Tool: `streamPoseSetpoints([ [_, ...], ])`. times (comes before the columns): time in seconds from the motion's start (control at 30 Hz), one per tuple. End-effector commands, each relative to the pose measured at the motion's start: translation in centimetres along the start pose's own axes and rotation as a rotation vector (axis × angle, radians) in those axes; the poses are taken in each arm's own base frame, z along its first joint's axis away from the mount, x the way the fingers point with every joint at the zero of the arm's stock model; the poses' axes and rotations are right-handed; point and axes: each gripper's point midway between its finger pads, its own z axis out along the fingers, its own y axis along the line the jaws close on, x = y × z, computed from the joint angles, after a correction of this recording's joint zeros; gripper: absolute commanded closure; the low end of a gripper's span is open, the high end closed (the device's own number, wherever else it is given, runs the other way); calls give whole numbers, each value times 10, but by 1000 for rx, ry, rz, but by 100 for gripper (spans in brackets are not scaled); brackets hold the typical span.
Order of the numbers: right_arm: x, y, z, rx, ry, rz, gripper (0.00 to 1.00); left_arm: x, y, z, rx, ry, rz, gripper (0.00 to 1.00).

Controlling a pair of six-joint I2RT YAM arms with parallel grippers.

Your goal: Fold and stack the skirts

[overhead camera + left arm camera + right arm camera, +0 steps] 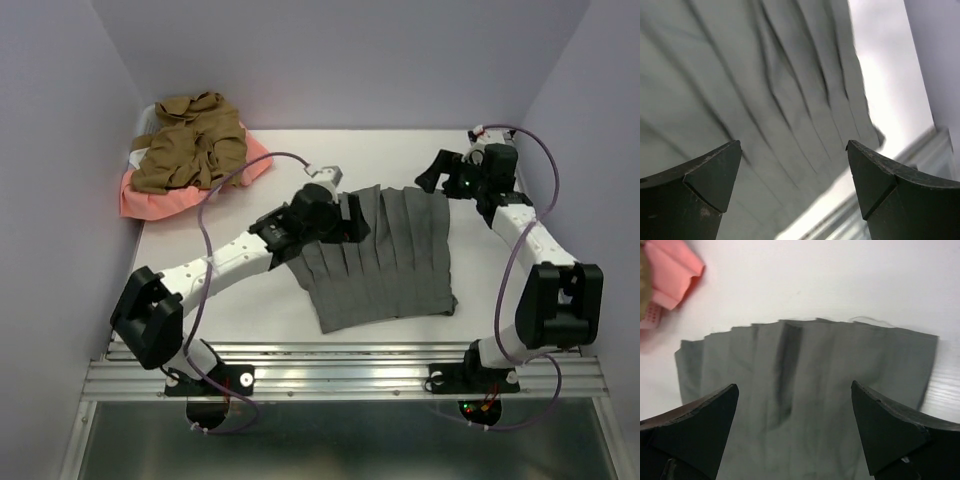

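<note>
The grey pleated cloth skirt [385, 260] lies spread flat in the middle of the desk, waistband toward the near edge, probably laid out to be folded first. The left gripper [350, 218] hovers over the middle of its far part, jaws wide and empty. The right gripper [433, 172], equally wide and empty, hangs just past the far-right corner (both are near the hem). In the desk's far-left corner, the crumpled tan-brown skirt [190, 140] sits heaped on the salmon-pink skirt [150, 200], both unfolded.
</note>
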Motion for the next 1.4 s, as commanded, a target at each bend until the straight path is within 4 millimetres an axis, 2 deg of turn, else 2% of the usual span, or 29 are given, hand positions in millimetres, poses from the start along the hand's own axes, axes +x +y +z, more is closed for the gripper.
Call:
streamPoseSetpoints([
  [0.0, 51, 52, -8, -39, 68, -21, 0, -49, 72, -9, -156, -126, -57, 1],
  [0.07, 68, 69, -12, -51, 77, -46, 0, -59, 83, -5, -142, -118, -47, 1],
  [0.1, 83, 73, -12, -54, 105, -51, 0, -58, 96, 4, -170, -104, -43, 1],
  [0.13, 93, 84, -12, -68, 125, -67, 0, -77, 104, 5, -183, -133, -43, 1],
  [0.2, 98, 85, -16, -52, 140, -72, 0, -79, 112, 21, -170, -96, -40, 1],
  [0.23, 100, 88, -18, -51, 138, -76, 0, -94, 113, 23, -165, -116, -36, 1],
  [0.33, 105, 89, -24, -56, 161, -75, 0, -95, 132, 39, -211, -88, -41, 1],
  [0.37, 104, 90, -28, -59, 159, -77, 0, -90, 145, 44, -236, -65, -51, 1],
  [0.5, 110, 91, -38, -66, 168, -80, 0, -80, 175, 44, -281, -48, -92, 1],
  [0.53, 109, 92, -41, -69, 156, -83, 0, -69, 185, 42, -301, -34, -103, 1],
  [0.6, 116, 89, -41, -67, 171, -88, 0, -62, 199, 39, -301, -38, -120, 1],
  [0.67, 126, 90, -38, -82, 199, -102, 0, -63, 198, 44, -234, -56, -113, 1],
  [0.7, 130, 87, -35, -75, 214, -98, 0, -54, 210, 46, -236, -42, -132, 1],
  [0.87, 137, 80, -31, -52, 234, -96, 0, -23, 238, 65, -257, 58, -175, 1],
  [1.0, 140, 76, -30, -36, 242, -94, 0, -11, 247, 53, -289, 61, -203, 1],
  [1.07, 141, 79, -29, -42, 246, -98, 0, -16, 250, 45, -319, 34, -199, 1],
  [1.17, 138, 86, -26, -63, 243, -103, 0, -33, 242, 30, -323, -1, -185, 1],
  [1.23, 132, 92, -21, -78, 225, -111, 0, -48, 232, 28, -295, -25, -169, 1],
  [1.27, 127, 95, -18, -71, 209, -120, 0, -54, 229, 27, -285, -30, -163, 1],
  [1.3, 112, 99, -14, -70, 175, -126, 0, -58, 226, 24, -288, -29, -159, 1],
  [1.33, 109, 102, -5, -71, 162, -133, 0, -69, 223, 23, -288, -49, -152, 1],
  [1.37, 101, 97, 2, -34, 137, -138, 0, -74, 225, 21, -305, -62, -149, 1],
])
